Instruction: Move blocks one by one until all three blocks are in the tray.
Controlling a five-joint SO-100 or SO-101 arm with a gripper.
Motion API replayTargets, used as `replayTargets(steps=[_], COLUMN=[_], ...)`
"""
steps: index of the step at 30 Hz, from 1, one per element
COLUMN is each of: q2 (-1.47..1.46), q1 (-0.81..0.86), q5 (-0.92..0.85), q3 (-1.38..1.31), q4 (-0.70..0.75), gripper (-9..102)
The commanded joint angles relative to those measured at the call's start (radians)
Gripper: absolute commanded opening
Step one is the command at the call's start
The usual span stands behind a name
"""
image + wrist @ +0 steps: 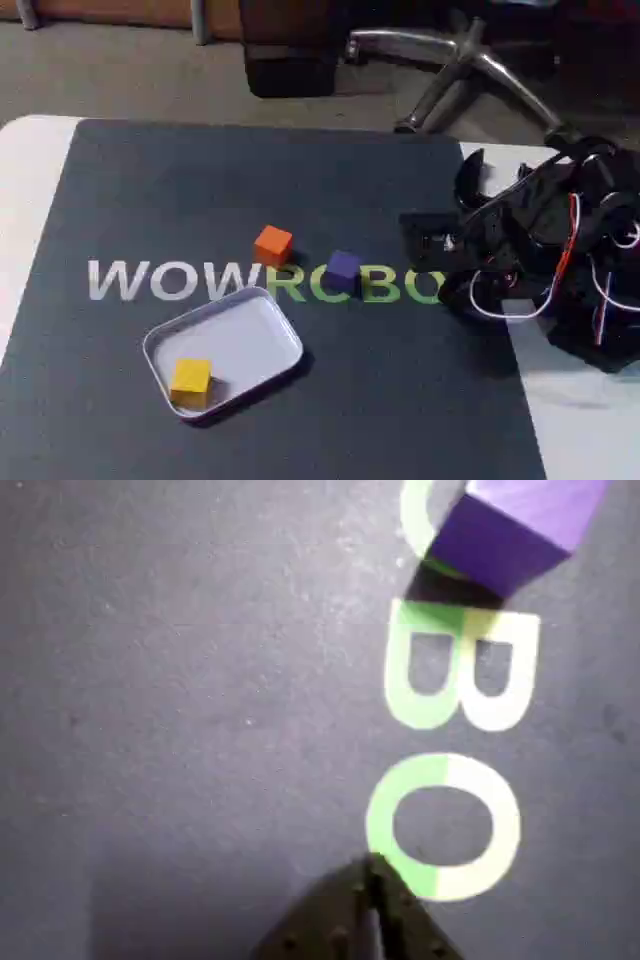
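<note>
The silvery tray [252, 335] lies at the front left of the dark mat, and the yellow block [190, 378] sits in its near corner. On the mat just behind the tray stands the orange block [273, 243]. The purple block [343, 268] rests to its right on the green lettering and also appears at the top right of the wrist view [510, 530]. My gripper [408, 228] hovers right of the purple block, apart from it. In the wrist view its fingertips meet at the bottom edge [372, 875], shut on nothing.
The black mat [150, 190] with "WOWROBO" lettering covers most of the white table [30, 150]. My arm's body and loose wires [560, 270] fill the right side. An office chair base [470, 60] stands on the floor beyond the table's far edge.
</note>
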Motion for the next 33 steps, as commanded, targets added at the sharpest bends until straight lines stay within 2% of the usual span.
replayTargets(steps=[1, 19, 26, 33], q2=[0.002, 0.002, 0.000, 0.000], q1=[-0.133, -0.124, 0.081, 0.126], q5=[0.000, -0.005, -0.179, -0.178], q3=[-0.005, -0.005, -0.012, -0.060], q4=[0.011, 0.012, -0.021, -0.120], gripper=[-8, -8, -8, -8])
